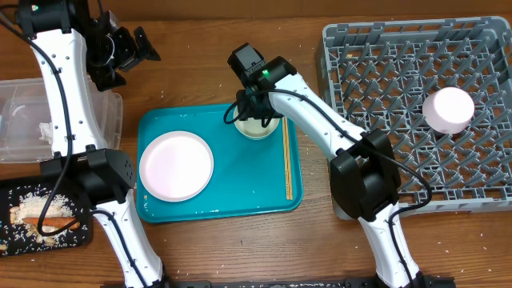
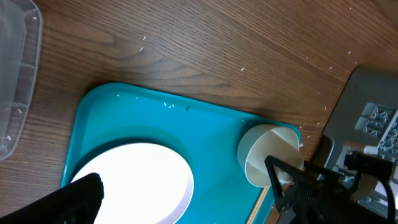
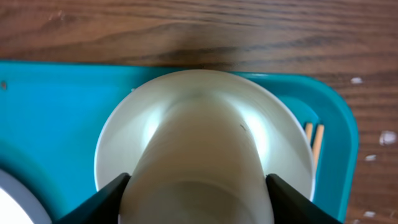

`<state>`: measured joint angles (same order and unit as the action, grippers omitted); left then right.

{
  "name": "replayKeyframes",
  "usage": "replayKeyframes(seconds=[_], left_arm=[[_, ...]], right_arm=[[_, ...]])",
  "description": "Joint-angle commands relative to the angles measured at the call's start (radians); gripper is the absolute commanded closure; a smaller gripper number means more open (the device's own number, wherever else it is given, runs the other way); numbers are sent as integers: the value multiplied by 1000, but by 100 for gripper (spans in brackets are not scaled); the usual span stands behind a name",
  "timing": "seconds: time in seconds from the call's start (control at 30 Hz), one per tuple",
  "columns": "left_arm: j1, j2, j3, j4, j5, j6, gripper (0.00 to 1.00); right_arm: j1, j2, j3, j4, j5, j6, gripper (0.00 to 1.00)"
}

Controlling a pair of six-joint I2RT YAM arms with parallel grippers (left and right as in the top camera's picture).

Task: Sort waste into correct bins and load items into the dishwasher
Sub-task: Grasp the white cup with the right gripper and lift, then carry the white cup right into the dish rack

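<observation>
So my right gripper (image 3: 198,182) has its jaws closed onto the cup (image 3: 199,118), pads on both sides. It's at the far edge of the teal tray (image 1: 240,192) and I reckon it's staying there. My left gripper (image 1: 132,56) hangs wide open and empty near the clear tub (image 1: 16,120), out of the way.

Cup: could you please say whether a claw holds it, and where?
The right claw flanks the cup at its sides; grip cannot be told; left claw empty.
</observation>
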<state>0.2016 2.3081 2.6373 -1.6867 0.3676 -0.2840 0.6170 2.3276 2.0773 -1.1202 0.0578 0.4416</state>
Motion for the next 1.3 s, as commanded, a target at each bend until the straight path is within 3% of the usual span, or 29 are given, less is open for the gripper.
replayKeyframes(seconds=[0.0,0.27,0.47,0.6,0.97,1.13,1.27], left_arm=[[-6,5,-2,0,14,15,0],[-6,5,-2,0,14,15,0],[-6,5,-2,0,14,15,0],[-6,5,-2,0,14,15,0],[-6,5,-2,0,14,15,0],[-6,5,-2,0,14,15,0],[-6,5,-2,0,14,15,0]], right_arm=[[6,-1,3,0,11,5,50],[-28,-37,128,-114,21,3,55],[-175,-175,360,-284,24,-51,55],[-393,-286,438,-323,70,-61,55],[-1005,-283,342,-322,41,-18,54],[-1132,-240,220,-280,0,-18,53],[-1170,-238,95,-208,2,-18,38]])
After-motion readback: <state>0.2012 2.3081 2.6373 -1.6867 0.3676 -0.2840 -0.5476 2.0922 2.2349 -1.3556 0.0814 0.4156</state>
